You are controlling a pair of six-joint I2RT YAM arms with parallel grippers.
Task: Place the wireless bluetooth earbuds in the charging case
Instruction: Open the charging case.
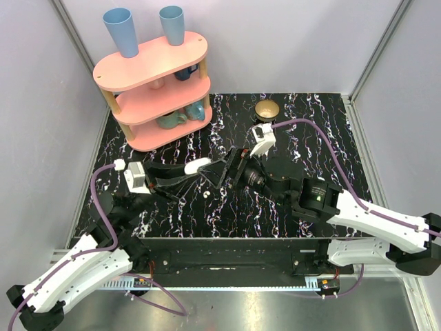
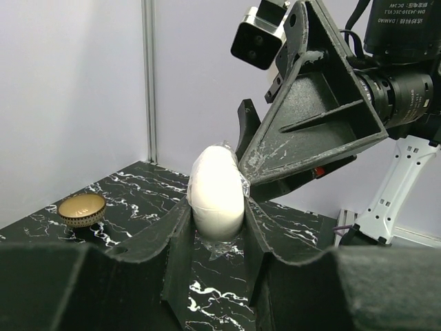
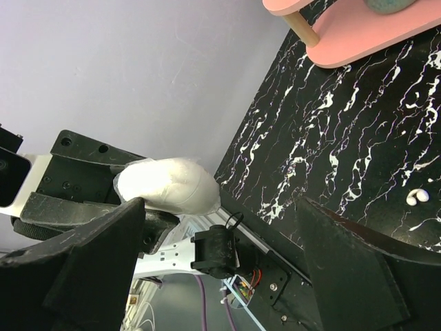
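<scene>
My left gripper (image 1: 187, 170) is shut on the charging case (image 1: 199, 165), a white oval held above the middle of the table. In the left wrist view the case (image 2: 217, 187) stands upright between the black fingers (image 2: 172, 238), its two halves together. My right gripper (image 1: 215, 171) is open, right beside the case, with one triangular finger (image 2: 313, 117) against the case's upper right side. The right wrist view shows the case (image 3: 169, 185) above the left finger (image 3: 89, 269). One small white earbud (image 1: 207, 195) (image 3: 417, 196) lies on the black marbled surface below the grippers.
A gold bowl (image 1: 267, 109) (image 2: 81, 209) sits at the back of the table. A pink three-tier shelf (image 1: 155, 89) with blue cups (image 1: 122, 31) stands at the back left. Grey walls close in the sides and back.
</scene>
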